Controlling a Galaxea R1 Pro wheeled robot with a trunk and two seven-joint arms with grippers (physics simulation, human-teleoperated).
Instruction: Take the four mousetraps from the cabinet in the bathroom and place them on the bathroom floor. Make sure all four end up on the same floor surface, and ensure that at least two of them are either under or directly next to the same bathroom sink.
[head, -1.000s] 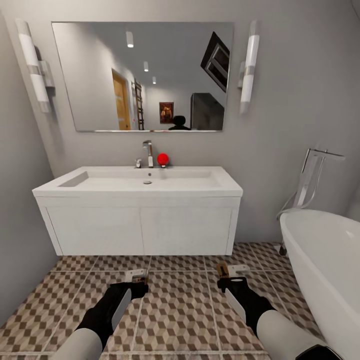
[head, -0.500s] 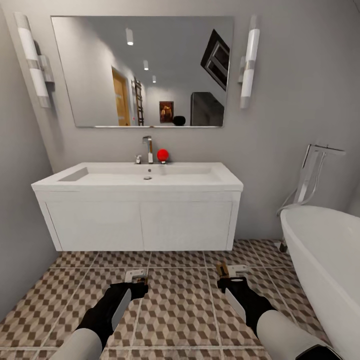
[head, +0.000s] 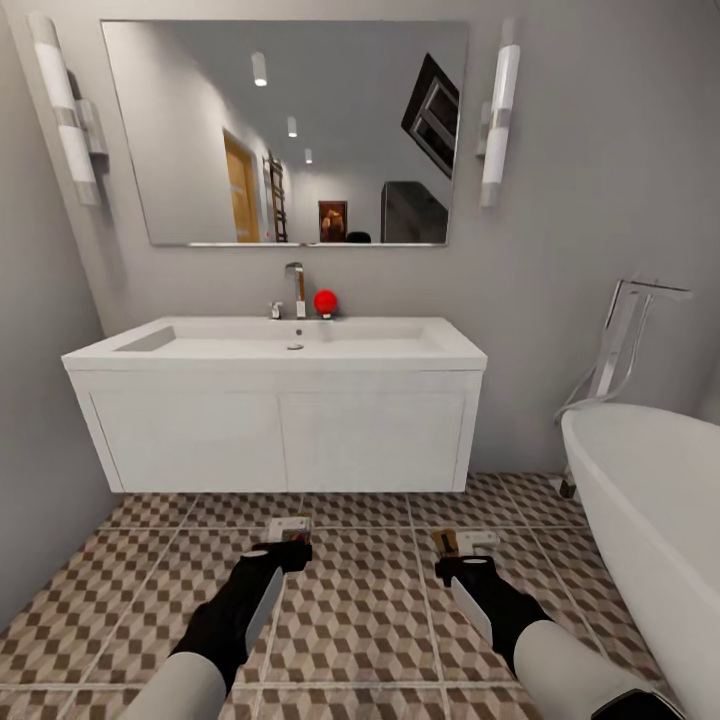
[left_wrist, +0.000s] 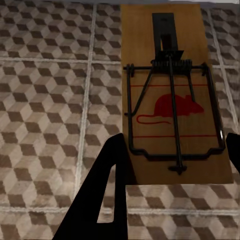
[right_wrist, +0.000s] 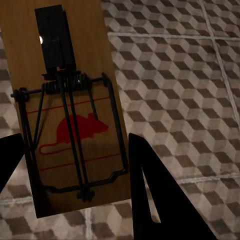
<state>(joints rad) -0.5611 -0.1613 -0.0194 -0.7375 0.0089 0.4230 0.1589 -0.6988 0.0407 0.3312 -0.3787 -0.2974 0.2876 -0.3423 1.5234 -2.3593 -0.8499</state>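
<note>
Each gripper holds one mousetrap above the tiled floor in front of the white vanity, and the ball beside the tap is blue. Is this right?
Not quite: the ball beside the tap is red, as the head view shows. The rest stands: the left gripper and right gripper each hold a mousetrap above the tiled floor before the vanity.

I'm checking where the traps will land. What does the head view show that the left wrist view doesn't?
Head view alone: the bathroom sink on its white vanity, mirror, bathtub, and right gripper. Left wrist view alone: the left mousetrap with its red mouse print and wire spring up close. Both: the left gripper gripping that trap above the bathroom floor.
</note>
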